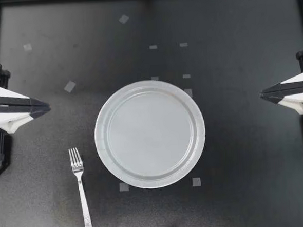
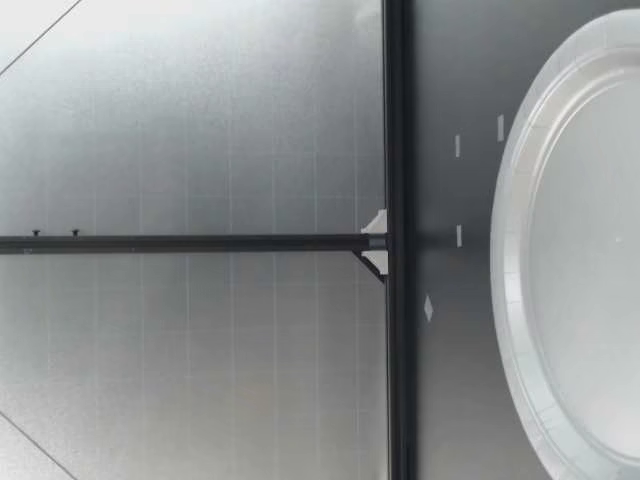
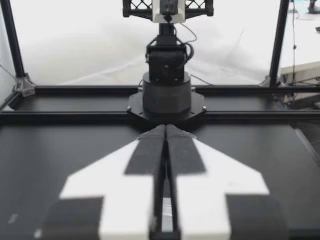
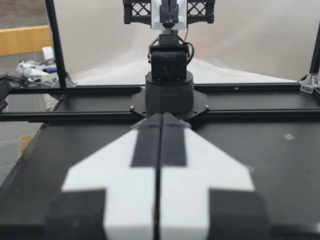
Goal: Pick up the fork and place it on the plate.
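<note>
Left fingers point(image 1: 46, 106): pressed together, nothing between them, at the desk's point(image 1: 238, 190) left edge, tips pointing right. The left wrist view shows the same seam point(image 3: 165, 150).

Right fingers point(image 1: 263, 93): also clenched and empty, at the right edge, tips pointing left. Confirmed in the right wrist view point(image 4: 161, 145).

Fork point(image 1: 80, 187): flat on the desk, near-left, tines toward the far side, handle toward the near edge. It lies just left of the plate point(image 1: 99, 137), not touching it, and well apart from both arms.

Plate: centred on the desk, between pale tape marks point(image 1: 69, 86).
</note>
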